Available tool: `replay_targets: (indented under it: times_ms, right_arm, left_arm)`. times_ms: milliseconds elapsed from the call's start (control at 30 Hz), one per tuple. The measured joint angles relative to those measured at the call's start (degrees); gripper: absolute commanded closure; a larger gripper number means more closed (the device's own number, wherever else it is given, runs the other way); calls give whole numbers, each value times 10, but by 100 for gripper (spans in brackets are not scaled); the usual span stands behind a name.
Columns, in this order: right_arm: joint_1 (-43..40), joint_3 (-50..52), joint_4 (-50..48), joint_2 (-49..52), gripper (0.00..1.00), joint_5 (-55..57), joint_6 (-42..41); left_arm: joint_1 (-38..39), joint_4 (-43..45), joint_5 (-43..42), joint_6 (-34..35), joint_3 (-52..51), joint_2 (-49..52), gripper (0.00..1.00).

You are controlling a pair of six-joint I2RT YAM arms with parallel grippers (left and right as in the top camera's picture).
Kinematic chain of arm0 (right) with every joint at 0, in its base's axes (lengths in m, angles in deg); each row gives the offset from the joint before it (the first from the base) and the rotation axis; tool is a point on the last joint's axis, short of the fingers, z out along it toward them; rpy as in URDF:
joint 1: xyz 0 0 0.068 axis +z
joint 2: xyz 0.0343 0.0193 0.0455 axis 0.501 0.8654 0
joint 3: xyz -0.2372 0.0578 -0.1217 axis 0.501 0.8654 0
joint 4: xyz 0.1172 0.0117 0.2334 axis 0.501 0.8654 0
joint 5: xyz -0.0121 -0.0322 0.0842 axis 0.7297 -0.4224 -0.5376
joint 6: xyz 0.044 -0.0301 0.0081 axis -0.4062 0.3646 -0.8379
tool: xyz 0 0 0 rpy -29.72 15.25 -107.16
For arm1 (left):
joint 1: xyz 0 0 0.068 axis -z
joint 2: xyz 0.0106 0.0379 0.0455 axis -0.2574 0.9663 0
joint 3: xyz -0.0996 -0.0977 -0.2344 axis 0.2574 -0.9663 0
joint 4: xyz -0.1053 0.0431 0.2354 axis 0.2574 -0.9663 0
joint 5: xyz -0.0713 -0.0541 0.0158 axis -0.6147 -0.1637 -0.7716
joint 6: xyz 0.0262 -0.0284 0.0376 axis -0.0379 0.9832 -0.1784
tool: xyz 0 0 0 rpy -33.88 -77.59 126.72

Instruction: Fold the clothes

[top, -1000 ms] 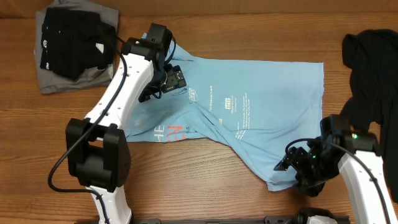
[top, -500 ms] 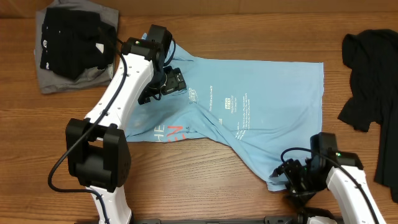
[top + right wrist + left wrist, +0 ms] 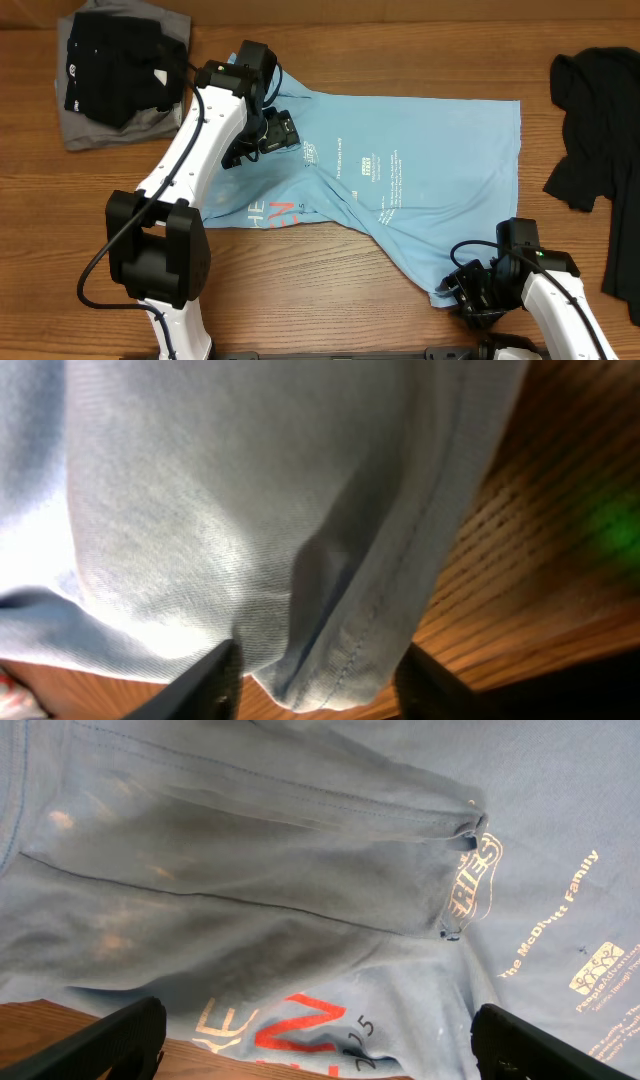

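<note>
The right gripper [image 3: 315,672] has its two black fingers [image 3: 205,682] partly apart, one on each side of a folded corner of the shirt [image 3: 420,190]. The cloth fills the gap between them, but I cannot tell if they pinch it. This corner is soft and rounded, with a stitched hem along its edge. Under it is the table [image 3: 330,290], brown wood with thin lines

The left gripper [image 3: 272,133] is wide open. Its fingers [image 3: 110,1042] are flat and black, and they hang over the top left part of the shirt and hold nothing. The cloth below them is wrinkled, with a long seam and a small bunched fold

The shirt is light blue and thin. It lies in the middle of the table, spread out but not smooth. Long creases run across it to its near right corner, where the right gripper is. It has small white letters in the middle and big white and red letters by its near left edge

A loose black cloth [image 3: 595,110] lies crumpled at the right side of the table, apart from the shirt. At the far left, a folded black cloth [image 3: 115,55] sits on a grey cloth [image 3: 95,130]
</note>
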Motion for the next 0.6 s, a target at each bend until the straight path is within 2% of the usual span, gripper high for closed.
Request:
replay_targets:
  times_ms: [67, 167, 600]
  right_arm:
    - [0, 0, 0, 0, 68, 0, 2]
    - [0, 0, -2, 0, 96, 0, 3]
    - [0, -30, -10, 0, 96, -7, 2]
  left_arm:
    - [0, 0, 0, 0, 0, 0, 0]
    - [0, 0, 0, 0, 0, 0, 0]
    - [0, -5, 1, -28, 0, 0, 0]
